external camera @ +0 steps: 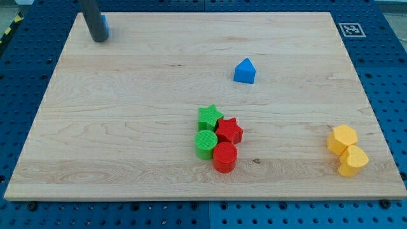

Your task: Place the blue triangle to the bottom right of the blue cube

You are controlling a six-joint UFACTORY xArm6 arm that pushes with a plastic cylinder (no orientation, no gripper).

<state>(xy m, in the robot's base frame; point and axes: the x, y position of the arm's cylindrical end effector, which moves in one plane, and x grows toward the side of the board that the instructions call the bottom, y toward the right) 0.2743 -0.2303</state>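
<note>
Camera view: blue triangle (244, 71) mid-board, unobstructed.

A lab or robotics test bench: a pale wooden worktop (159, 95) lies on a blue perforated metal base (388, 76) with regular holes, a printed black-and-white fiducial marker (350, 28) sits at the board's top-right corner, and yellow-black hazard tape (9, 30) shows at the view's left.

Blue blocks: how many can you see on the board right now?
2. The blue triangle sits right of centre toward the view's top. A blue block at the top-left corner is mostly hidden behind my tip, shape unclear.
</note>
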